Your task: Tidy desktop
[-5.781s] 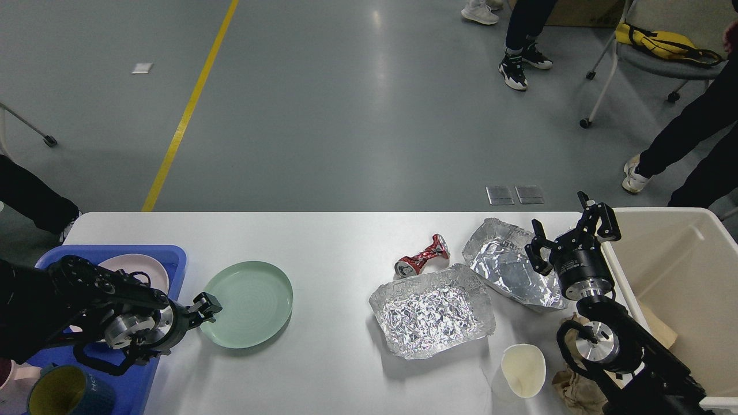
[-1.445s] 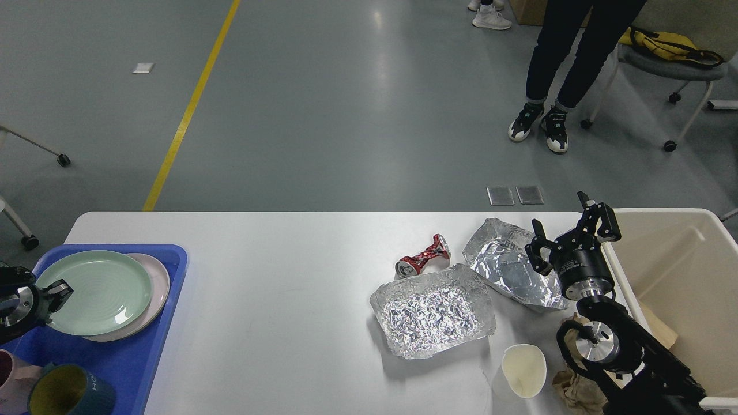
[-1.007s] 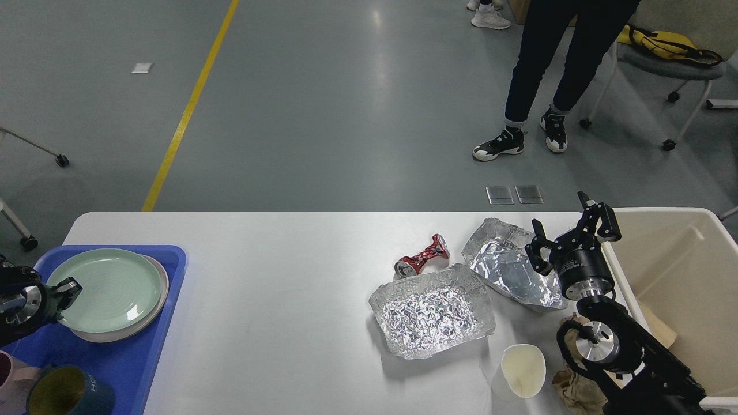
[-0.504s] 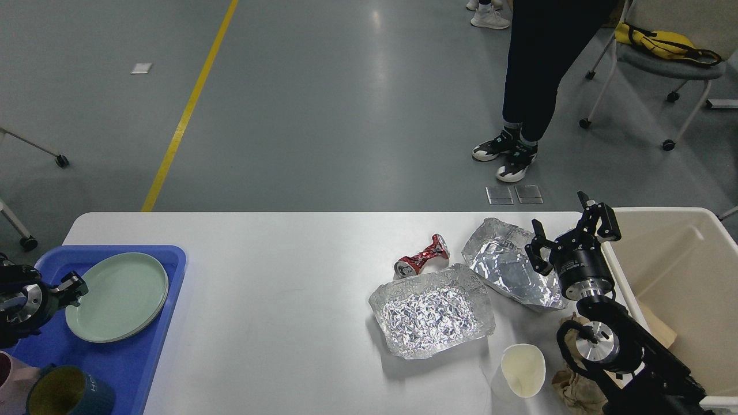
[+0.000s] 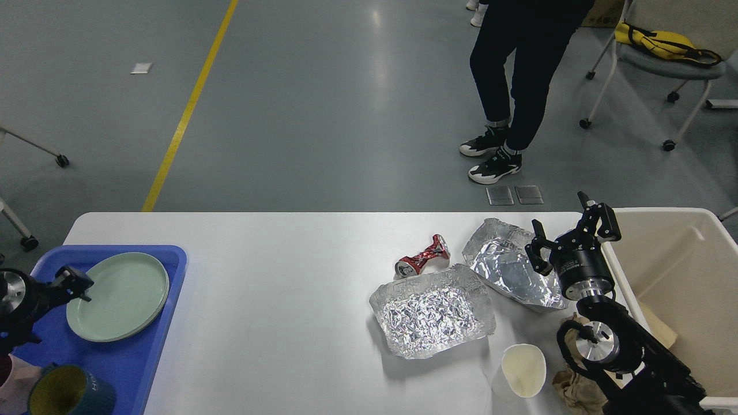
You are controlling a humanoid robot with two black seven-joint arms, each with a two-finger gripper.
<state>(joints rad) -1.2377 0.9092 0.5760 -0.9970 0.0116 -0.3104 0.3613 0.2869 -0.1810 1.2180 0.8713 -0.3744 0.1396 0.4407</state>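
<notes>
Smooth, slightly glossy white desktop (image 5: 288, 323); crinkled shiny foil trays (image 5: 432, 311); glossy blue plastic tray (image 5: 150, 369).

Single head view looks forward and down over the desktop (image 5: 300, 276), fairly close.

Lab or workshop hall, grey sealed floor (image 5: 323, 115), yellow floor line (image 5: 187, 109), wheeled chair (image 5: 651, 63), standing onlooker (image 5: 513, 75)

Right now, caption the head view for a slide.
Green plate stacked in blue tray; foil trays, crushed can remain on desktop.
</notes>
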